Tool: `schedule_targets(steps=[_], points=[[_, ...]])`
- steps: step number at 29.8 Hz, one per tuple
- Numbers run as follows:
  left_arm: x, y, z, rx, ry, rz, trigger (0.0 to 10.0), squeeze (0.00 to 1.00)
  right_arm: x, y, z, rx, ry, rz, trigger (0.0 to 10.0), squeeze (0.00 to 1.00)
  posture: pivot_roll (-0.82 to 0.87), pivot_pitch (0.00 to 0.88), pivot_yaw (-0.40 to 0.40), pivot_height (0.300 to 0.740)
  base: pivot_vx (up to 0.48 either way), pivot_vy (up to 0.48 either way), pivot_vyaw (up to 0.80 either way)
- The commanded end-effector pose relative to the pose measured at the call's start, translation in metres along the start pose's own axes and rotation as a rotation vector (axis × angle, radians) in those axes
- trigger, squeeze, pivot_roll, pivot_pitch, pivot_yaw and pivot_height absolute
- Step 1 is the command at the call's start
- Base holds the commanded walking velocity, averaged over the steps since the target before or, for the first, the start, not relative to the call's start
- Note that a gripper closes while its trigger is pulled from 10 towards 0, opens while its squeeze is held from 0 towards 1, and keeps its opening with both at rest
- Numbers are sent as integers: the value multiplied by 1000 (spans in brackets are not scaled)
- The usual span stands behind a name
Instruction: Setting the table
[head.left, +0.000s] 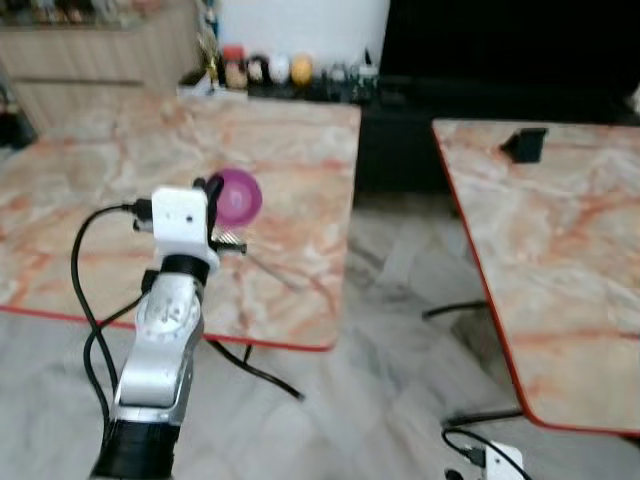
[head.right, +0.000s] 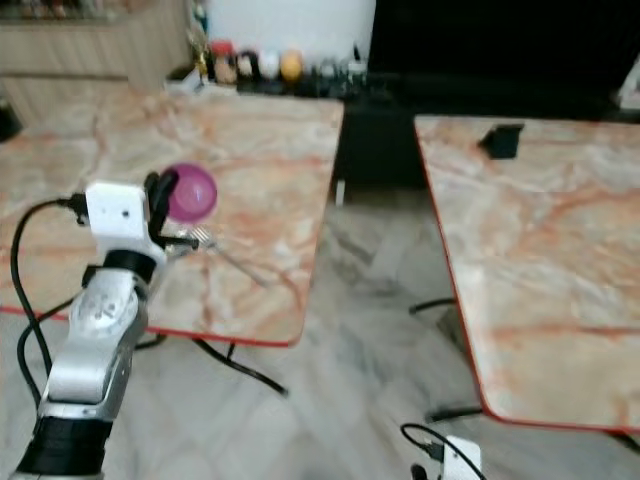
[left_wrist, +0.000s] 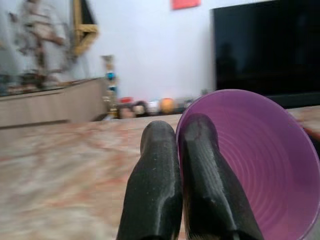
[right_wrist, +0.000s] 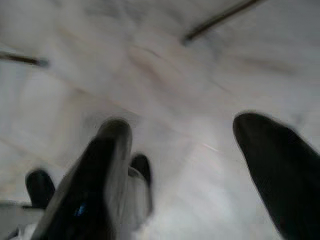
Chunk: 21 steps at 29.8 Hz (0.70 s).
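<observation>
Here the purple bowl (head.left: 238, 196) sits pinched by its rim in the left gripper (head.left: 212, 193), held above the near half of the marble-patterned table (head.left: 290, 150) on the robot's left. In the left wrist view the two black fingers (left_wrist: 160, 195) are pressed close together with the bowl's near wall caught between them, one finger inside the bowl (left_wrist: 260, 165) and one outside, and the ribbed inside of the bowl opens beside and beyond the fingertips. From the head views the bowl is tilted, its mouth turned partly toward the camera, just past the white wrist block of the silver left arm (head.left: 165, 320). It is held clear of the tabletop.

Just beside the gripper, on the table, lies a fork (head.right: 205, 238), its tines near the wrist and its thin handle running toward the table's red edge.

Across a strip of pale marble floor (head.left: 390, 350) stands a second marble table (head.left: 560, 250), with a small dark object (head.left: 524, 144) near its far corner.

Low at the bottom of the head views, the right gripper (right_wrist: 200, 145) hangs over the floor, its fingers spread well apart with nothing between them.

Along the far wall, a row of small jars and round ornaments (head.left: 270, 70) is lined up beside a large dark screen (head.left: 500, 45).
</observation>
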<state>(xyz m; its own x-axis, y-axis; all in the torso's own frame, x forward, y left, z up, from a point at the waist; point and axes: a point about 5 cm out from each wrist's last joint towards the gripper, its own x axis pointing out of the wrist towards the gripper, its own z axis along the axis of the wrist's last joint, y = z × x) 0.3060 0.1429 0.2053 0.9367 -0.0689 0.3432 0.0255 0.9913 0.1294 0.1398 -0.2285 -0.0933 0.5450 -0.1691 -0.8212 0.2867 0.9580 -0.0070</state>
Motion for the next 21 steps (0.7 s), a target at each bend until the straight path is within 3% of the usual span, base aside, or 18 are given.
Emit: schedule_targets(steps=[1, 21], points=[[2, 7, 4, 29, -22, 15, 10000, 0, 1, 4, 3, 2, -11, 13, 10000, 0, 123, 0, -57, 740, 0, -266, 0], [3, 7, 4, 29, -22, 12, 10000, 0, 1, 4, 3, 5, -8, 9, 10000, 0, 123, 0, -56, 740, 0, -265, 0]])
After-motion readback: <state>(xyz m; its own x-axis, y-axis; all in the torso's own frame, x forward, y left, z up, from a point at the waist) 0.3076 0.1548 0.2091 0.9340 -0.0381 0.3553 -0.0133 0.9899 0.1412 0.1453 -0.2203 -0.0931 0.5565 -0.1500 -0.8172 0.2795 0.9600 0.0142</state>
